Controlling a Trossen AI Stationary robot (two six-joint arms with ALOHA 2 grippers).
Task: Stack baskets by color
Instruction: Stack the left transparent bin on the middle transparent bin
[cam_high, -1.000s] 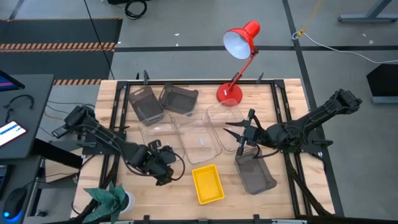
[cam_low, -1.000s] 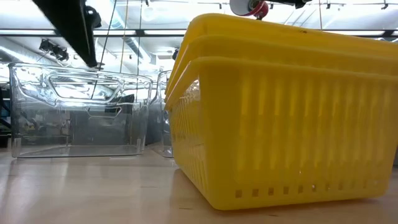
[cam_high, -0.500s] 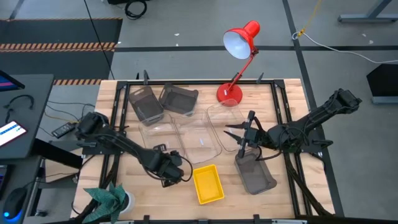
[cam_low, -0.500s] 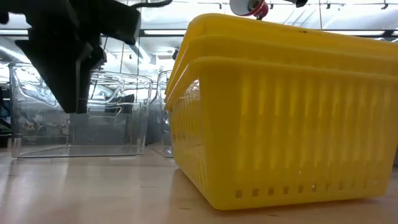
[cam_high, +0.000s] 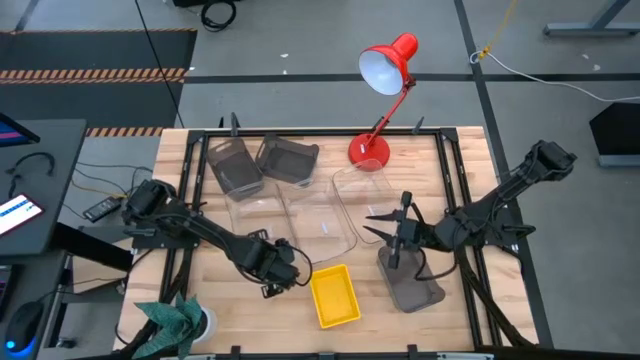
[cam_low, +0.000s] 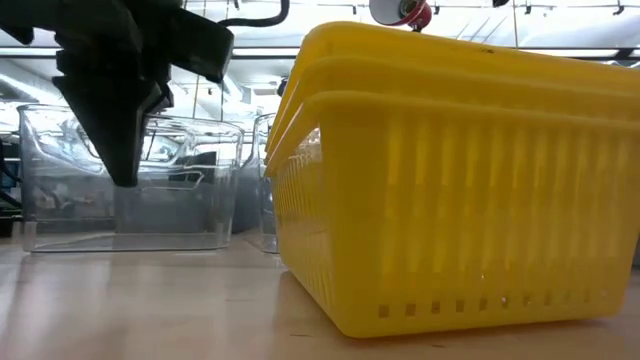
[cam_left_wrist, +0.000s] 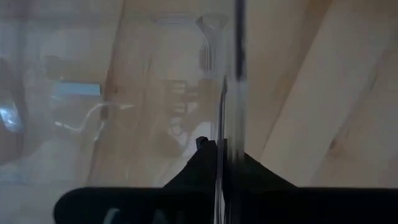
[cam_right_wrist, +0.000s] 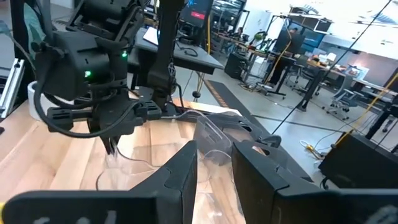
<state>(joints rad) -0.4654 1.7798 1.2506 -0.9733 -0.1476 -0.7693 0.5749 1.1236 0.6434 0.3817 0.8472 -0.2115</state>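
One clear basket (cam_left_wrist: 155, 93) wall blurs left fingers' (cam_left_wrist: 205, 168) grip

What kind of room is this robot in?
Probably a robot lab or workshop: two arms are mounted at a wooden table, and behind it stand desks with monitors, cables and other equipment.

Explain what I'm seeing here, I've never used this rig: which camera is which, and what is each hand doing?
Two dark robot arms work at a wooden table. One picture looks straight down, one looks level across the tabletop, and each wrist carries its own camera. On the table are a yellow basket stack, clear and grey baskets, and a red lamp. The left hand is shut on a clear basket, gripping its wall. The right hand is part open, high above the table.
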